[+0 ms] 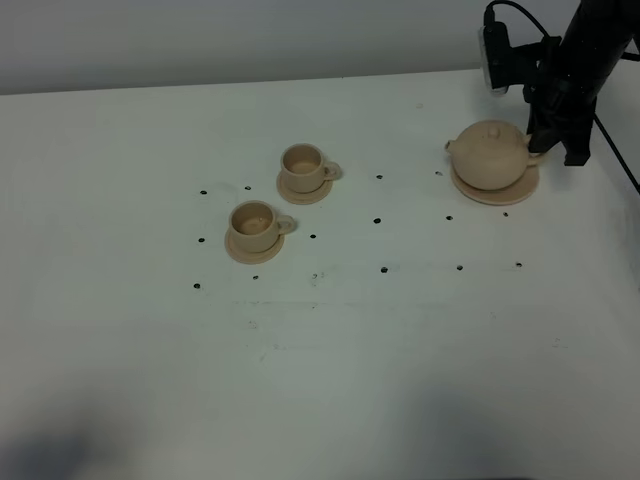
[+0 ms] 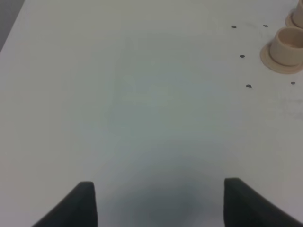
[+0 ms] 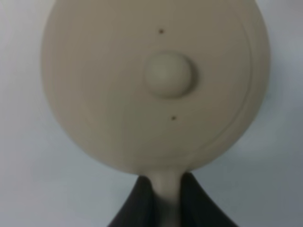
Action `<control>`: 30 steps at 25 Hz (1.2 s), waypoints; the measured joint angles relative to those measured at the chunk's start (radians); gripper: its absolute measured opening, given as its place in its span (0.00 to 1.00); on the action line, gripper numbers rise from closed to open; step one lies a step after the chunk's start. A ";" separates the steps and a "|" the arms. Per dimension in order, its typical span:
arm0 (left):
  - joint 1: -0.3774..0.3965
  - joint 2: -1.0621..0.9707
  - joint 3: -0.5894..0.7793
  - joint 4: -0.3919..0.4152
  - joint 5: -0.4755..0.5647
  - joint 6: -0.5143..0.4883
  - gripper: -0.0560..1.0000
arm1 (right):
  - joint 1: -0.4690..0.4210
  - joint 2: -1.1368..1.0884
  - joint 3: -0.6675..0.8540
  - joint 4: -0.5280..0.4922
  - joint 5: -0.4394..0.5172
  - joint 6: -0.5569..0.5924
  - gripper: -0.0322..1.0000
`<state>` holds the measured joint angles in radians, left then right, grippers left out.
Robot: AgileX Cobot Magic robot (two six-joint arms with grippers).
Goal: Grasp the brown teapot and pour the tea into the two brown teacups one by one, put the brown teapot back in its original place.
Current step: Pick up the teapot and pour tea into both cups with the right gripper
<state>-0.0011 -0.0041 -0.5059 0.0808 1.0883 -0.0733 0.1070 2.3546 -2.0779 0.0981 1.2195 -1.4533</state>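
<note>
Showing no readable text, label, brand, number or sign in any view.
</note>
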 joint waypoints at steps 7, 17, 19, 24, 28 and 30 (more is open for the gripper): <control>0.000 0.000 0.000 0.000 0.000 0.000 0.61 | 0.030 0.000 -0.095 0.029 0.006 0.144 0.12; 0.000 0.000 0.000 0.000 0.000 0.000 0.61 | 0.198 0.000 -0.150 -0.023 0.010 0.329 0.12; 0.000 0.000 0.000 0.000 0.000 0.000 0.61 | 0.228 0.000 -0.150 -0.036 -0.002 0.364 0.12; 0.000 0.000 0.000 0.000 0.000 0.000 0.61 | 0.291 0.000 -0.150 -0.086 -0.057 0.432 0.12; 0.000 0.000 0.000 0.000 0.000 0.000 0.61 | 0.337 0.004 -0.150 -0.126 -0.112 0.465 0.12; 0.000 0.000 0.000 0.000 0.000 0.000 0.61 | 0.357 0.008 -0.150 -0.145 -0.136 0.471 0.12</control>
<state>-0.0011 -0.0041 -0.5059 0.0808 1.0883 -0.0733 0.4636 2.3622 -2.2282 -0.0464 1.0832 -0.9825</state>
